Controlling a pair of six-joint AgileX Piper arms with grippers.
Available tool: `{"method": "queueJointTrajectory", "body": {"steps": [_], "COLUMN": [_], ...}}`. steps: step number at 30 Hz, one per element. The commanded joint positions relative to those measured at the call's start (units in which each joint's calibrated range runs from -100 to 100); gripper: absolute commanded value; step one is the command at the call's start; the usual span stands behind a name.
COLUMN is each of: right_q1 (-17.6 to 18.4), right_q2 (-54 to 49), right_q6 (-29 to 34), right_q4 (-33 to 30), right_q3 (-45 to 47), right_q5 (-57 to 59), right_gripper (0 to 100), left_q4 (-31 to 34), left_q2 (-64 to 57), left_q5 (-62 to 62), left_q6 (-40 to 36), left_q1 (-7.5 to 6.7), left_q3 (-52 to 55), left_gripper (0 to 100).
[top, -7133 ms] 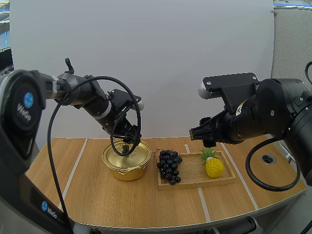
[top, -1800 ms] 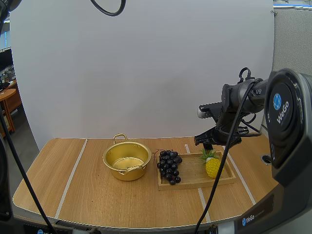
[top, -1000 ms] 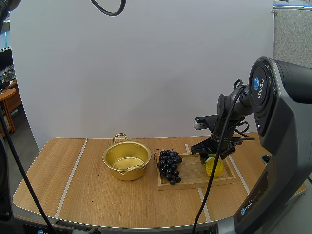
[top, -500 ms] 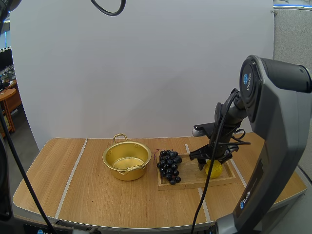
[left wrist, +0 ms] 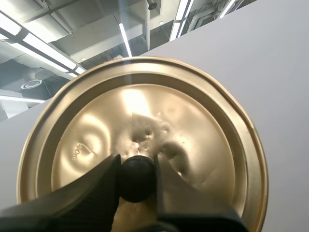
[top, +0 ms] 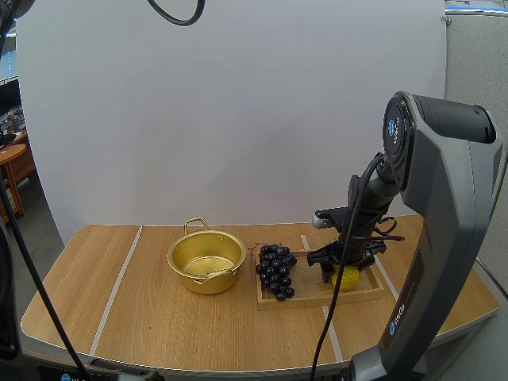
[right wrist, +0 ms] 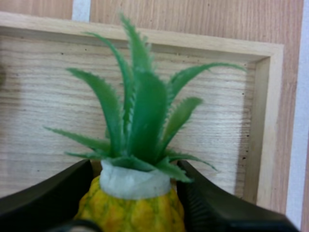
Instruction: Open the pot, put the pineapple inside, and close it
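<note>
The golden pot point(top: 206, 260) stands open on the table, left of the wooden tray point(top: 313, 295). The yellow pineapple point(top: 348, 276) with green leaves point(right wrist: 137, 111) lies on its side at the tray's right end. My right gripper point(top: 343, 268) is down over it, open, with one black finger point(right wrist: 48, 198) on each side of the yellow body point(right wrist: 130, 212), very close to it. My left gripper point(left wrist: 137, 170) is shut on the black knob point(left wrist: 137, 175) of the golden lid point(left wrist: 193, 145) and holds the lid up in the air.
A bunch of dark grapes point(top: 275, 270) lies on the tray's left end, between the pot and the pineapple. Bare wooden table point(top: 119, 302) spreads to the left of the pot and in front of it.
My right gripper has come down from above the pineapple's leaves to around its body, and its fingers have drawn inward. The lid stays in my left gripper.
</note>
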Motion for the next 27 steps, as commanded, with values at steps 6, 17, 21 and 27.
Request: {"method": "queueJointTrajectory", "body": {"steps": [6,17,21,27], "right_q1": [-0.2,3.1,7.5,14.9], "right_q2": [-7.2,-26.4,-29.5,-29.2], "right_q6": [-0.6,-2.9,-2.9,-2.9], "right_q4": [0.9,3.3,3.4,6.5], "right_q3": [-0.6,-11.9,-15.3,-17.1], "right_q5": [1.2,13.9,16.5,15.2], "right_gripper": [0,0,0,0], "left_q4": [0.1,0.1,0.1,0.1], "left_q2": [-0.5,-0.5,-0.5,-0.5], "left_q5": [-2.0,-2.0,-2.0,-2.0], "left_q6": [-0.3,-0.3,-0.3,-0.3], "left_q1": [0.04,0.04,0.04,0.04], "left_q3": [-0.5,-0.5,-0.5,-0.5], "left_gripper": [0,0,0,0]}}
